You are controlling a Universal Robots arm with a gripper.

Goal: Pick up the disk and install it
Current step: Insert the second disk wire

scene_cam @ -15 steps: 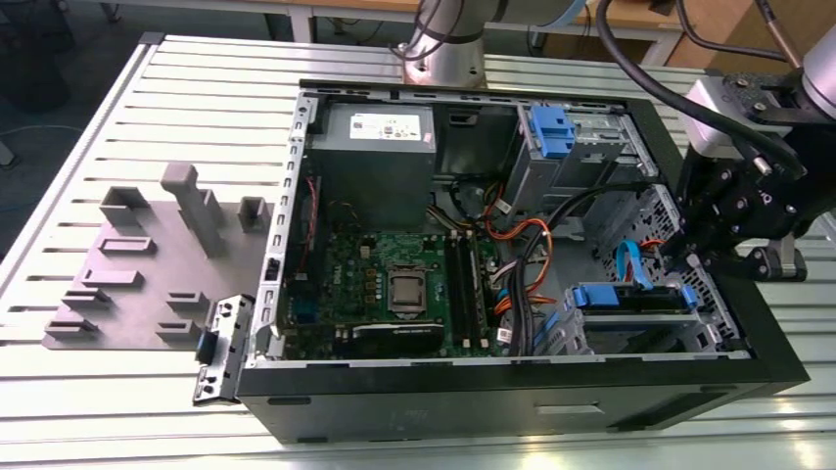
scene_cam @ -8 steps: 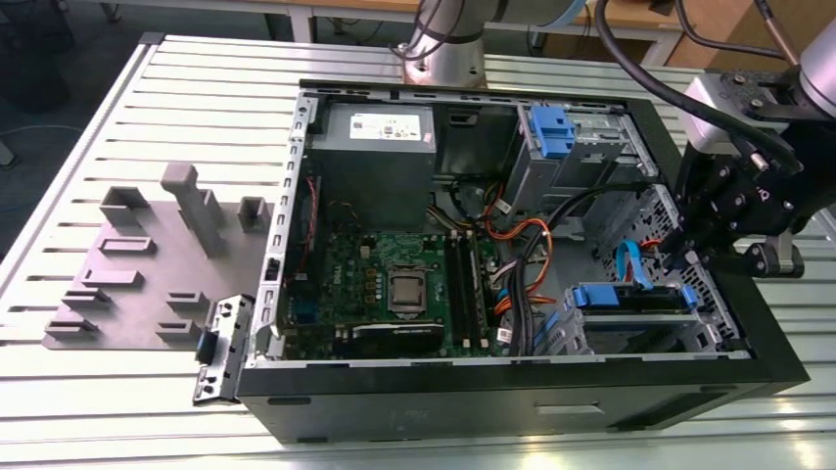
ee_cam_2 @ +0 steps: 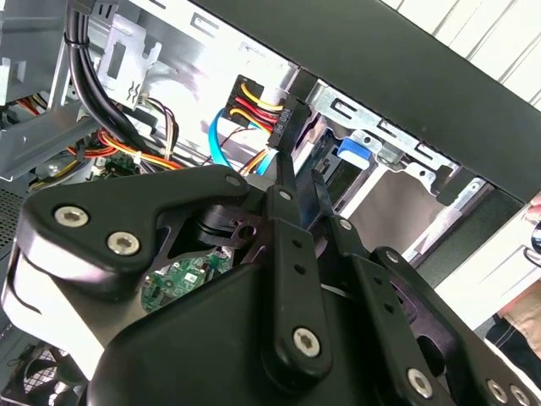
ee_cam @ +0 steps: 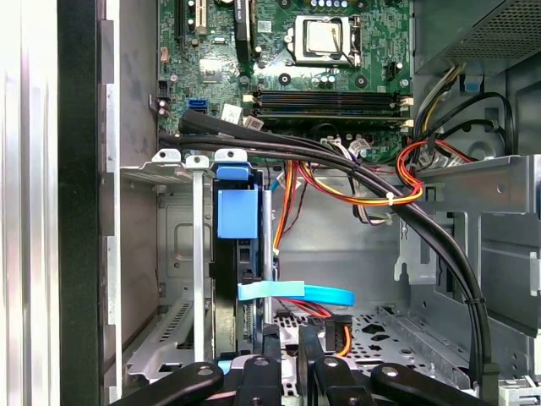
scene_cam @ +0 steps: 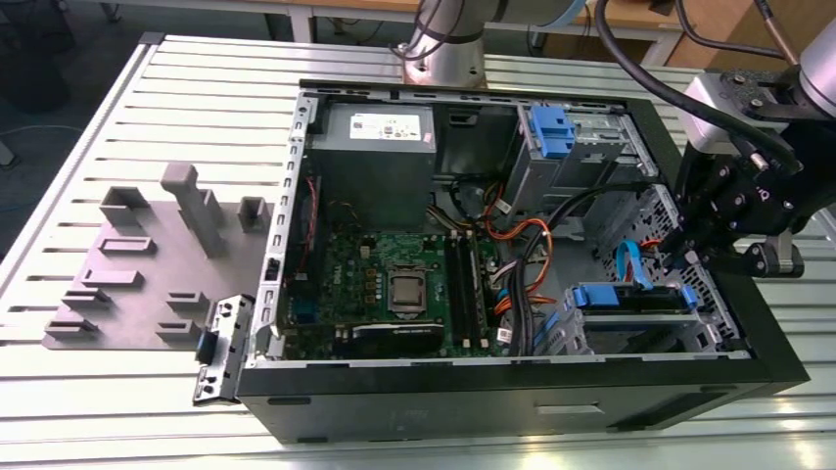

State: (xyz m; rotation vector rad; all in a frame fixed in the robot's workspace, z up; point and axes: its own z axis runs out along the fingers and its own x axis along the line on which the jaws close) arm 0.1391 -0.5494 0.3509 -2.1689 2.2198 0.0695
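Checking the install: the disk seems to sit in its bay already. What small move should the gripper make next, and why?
Probably ease the gripper straight back out of the case. The disk stands in the bay slot in its blue carrier, and cables run close by, so a sideways move might snag them.

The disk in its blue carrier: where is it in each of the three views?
Exterior view: the disk sits in the drive cage, toward the exterior view's right.
First wrist view: edge-on between the cage rails, blue tab facing the camera.
Second wrist view: a blue corner beside the silver cage wall.
Shared landmark: the light-blue flat cable.
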